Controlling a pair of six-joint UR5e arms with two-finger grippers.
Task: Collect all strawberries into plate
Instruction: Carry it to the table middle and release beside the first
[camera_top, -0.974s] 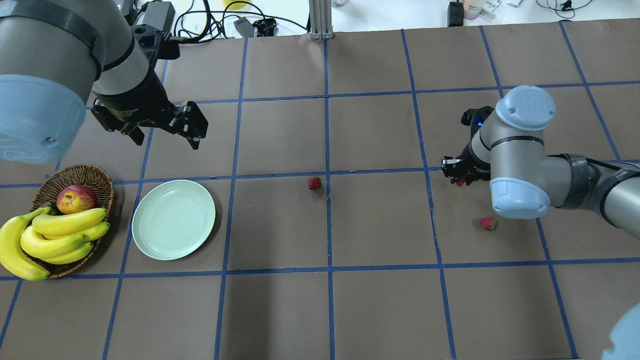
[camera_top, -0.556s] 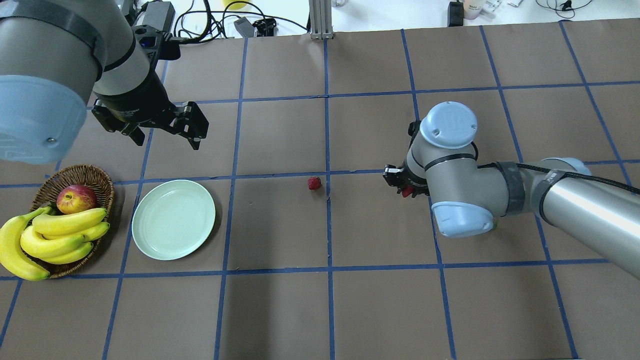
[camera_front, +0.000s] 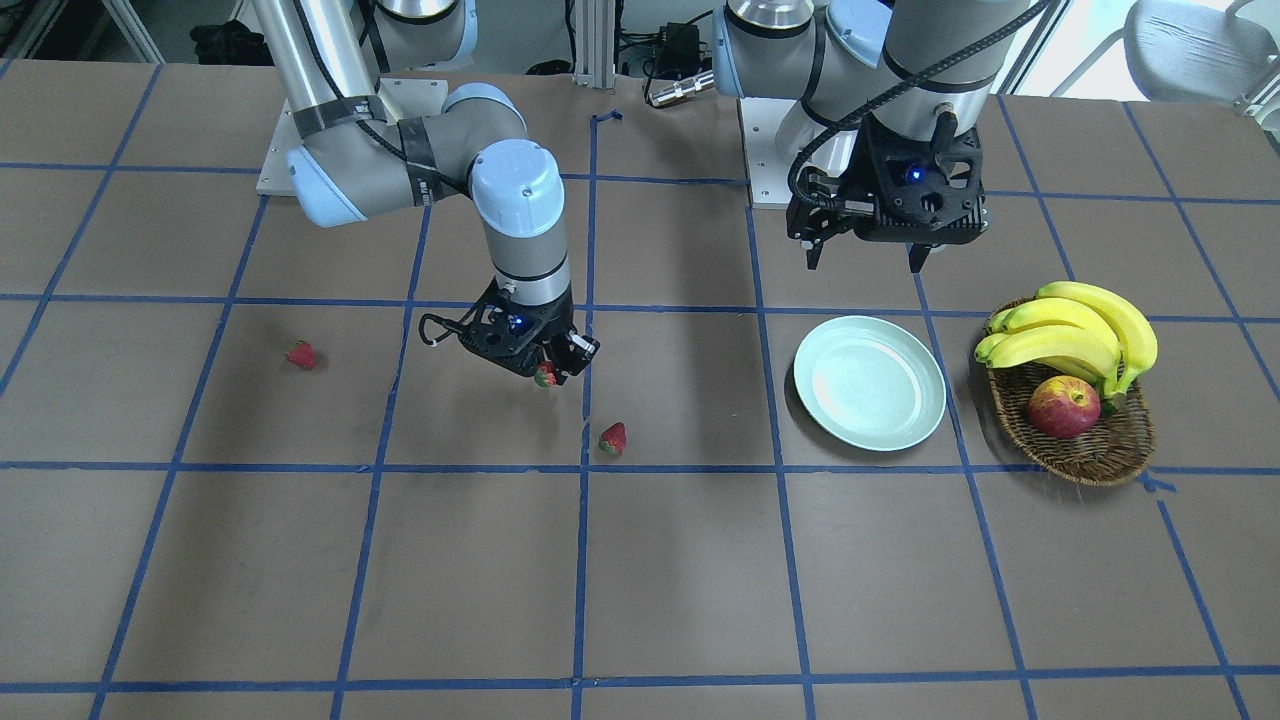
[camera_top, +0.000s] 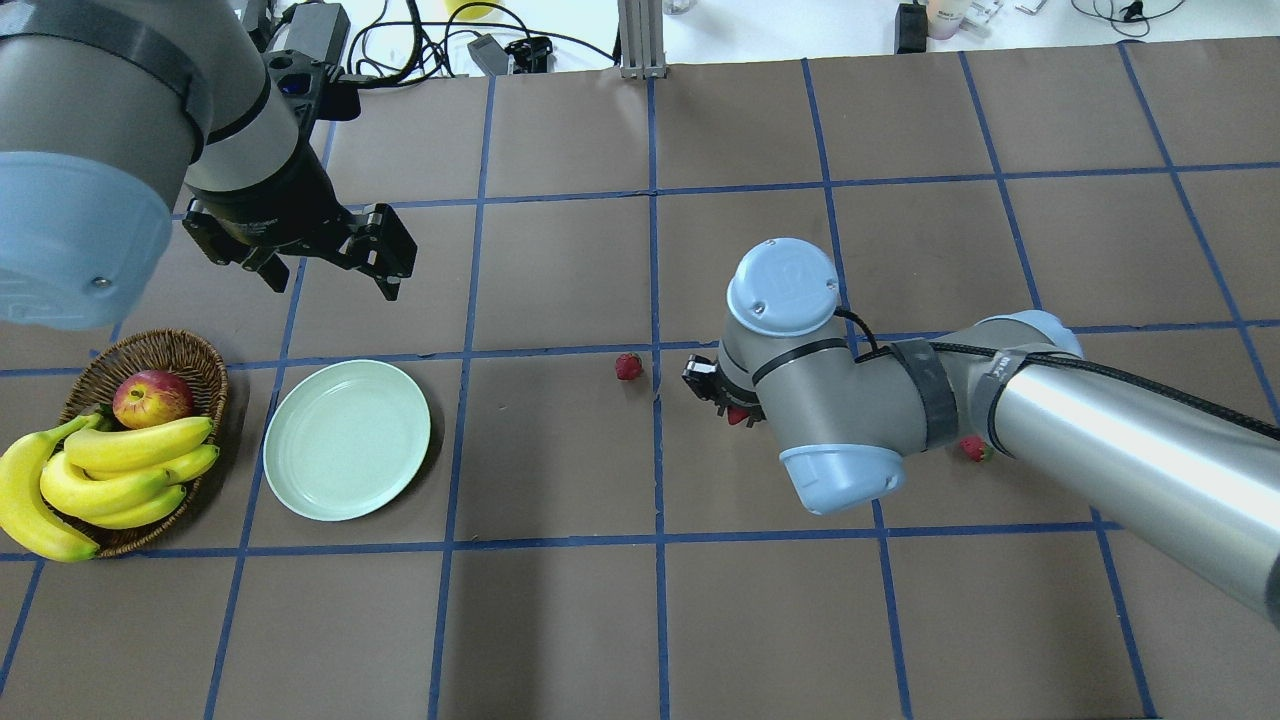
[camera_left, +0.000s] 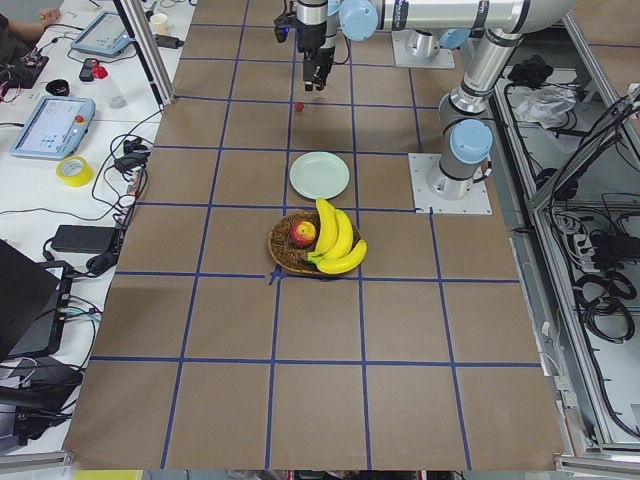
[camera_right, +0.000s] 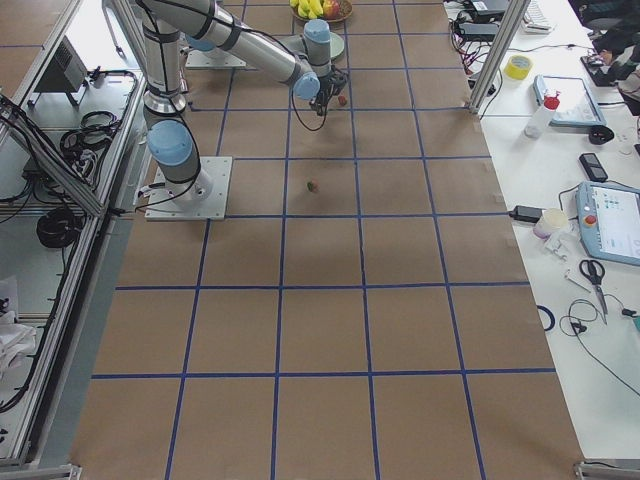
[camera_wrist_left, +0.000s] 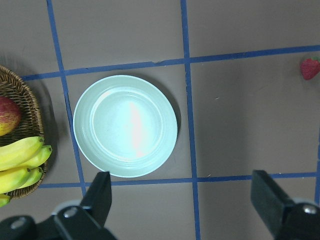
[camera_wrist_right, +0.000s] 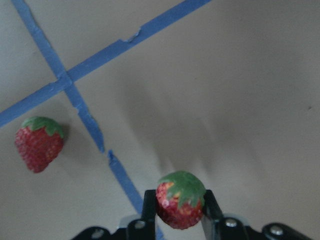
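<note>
The right hand (camera_front: 548, 374) was pinched shut on one strawberry (camera_wrist_right: 180, 202), well apart from the plate (camera_top: 290, 490). A second strawberry (camera_top: 628, 366) and a third strawberry (camera_front: 301, 355) lay on the desk (camera_top: 560, 620). The left hand (camera_front: 862, 258) hung wide open; the basket (camera_top: 205, 355) held an apple (camera_top: 152, 397) and bananas (camera_top: 120, 470).

Tabletop (camera_top: 560, 620) looked like matt brown paper with blue tape lines (camera_top: 654, 280) stuck on it. The plate (camera_wrist_left: 125, 125) was smooth and a bit glossy, the basket (camera_front: 1090, 458) rough woven wicker. The strawberry (camera_wrist_right: 180, 200) in the jaws had bumpy, pitted skin, and the right arm (camera_top: 1120, 440) was silvery metal with pale blue plastic-looking caps (camera_top: 785, 285).
</note>
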